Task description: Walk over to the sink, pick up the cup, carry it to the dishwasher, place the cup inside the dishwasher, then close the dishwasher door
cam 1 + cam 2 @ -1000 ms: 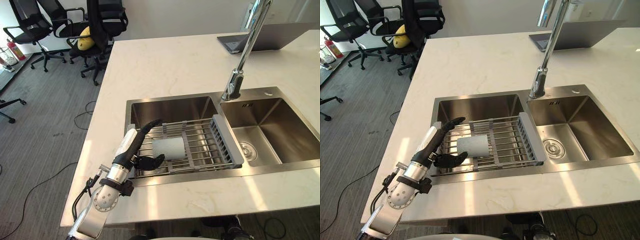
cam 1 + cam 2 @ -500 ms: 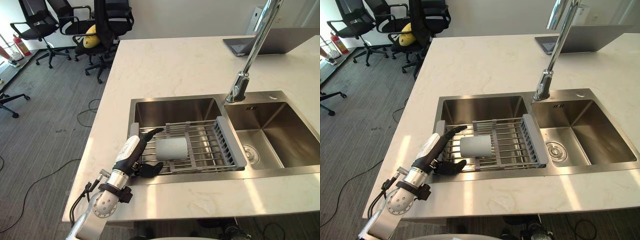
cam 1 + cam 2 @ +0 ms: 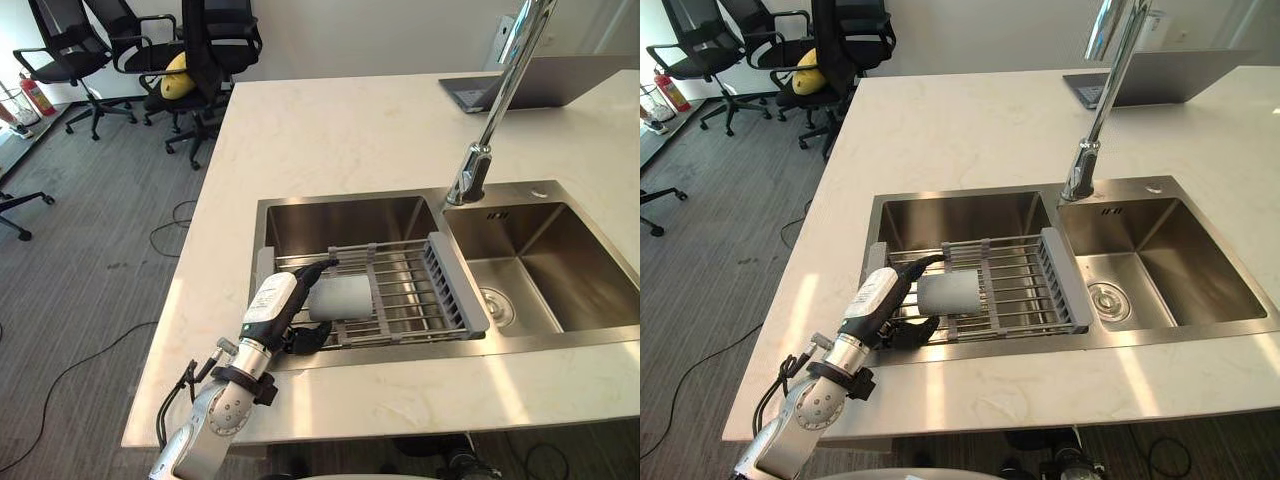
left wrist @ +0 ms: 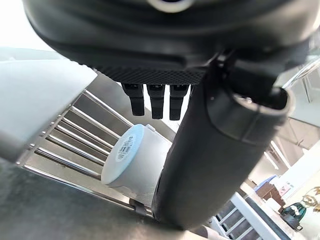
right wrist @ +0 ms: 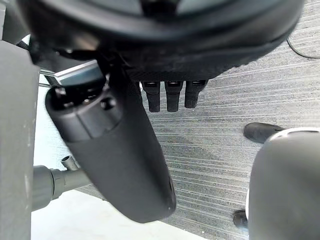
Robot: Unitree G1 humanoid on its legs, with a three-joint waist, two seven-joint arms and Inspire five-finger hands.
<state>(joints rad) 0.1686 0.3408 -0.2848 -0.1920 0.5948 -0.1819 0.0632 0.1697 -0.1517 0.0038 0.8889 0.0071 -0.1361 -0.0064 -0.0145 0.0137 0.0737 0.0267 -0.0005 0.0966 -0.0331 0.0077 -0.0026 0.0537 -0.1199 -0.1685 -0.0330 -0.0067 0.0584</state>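
White tabletop [image 3: 330, 140] with steel sink [image 3: 350, 215]: the cup [image 3: 345, 297] lies sideways on the rack [image 3: 420, 300]. The left robot hand [image 3: 283, 310] brackets its end, fingers spread. The right robot hand [image 5: 120, 150] hangs relaxed, fingers straight.

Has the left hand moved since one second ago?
Yes. The left hand has come closer to the cup on the rack, fingers now over its end.

Worktop [image 3: 330, 130]: lying pale and marbled, catching bright light near its front edge.
Tap [image 3: 467, 178]: rising tall and chrome from the worktop.
Drying rack [image 3: 455, 287]: lying flat, just left of the tap's foot.
Laptop [image 3: 560, 82]: sitting behind the tap, far right.
Office chairs [image 3: 215, 40]: crowding together far left, one carrying a yellow object [image 3: 178, 75].
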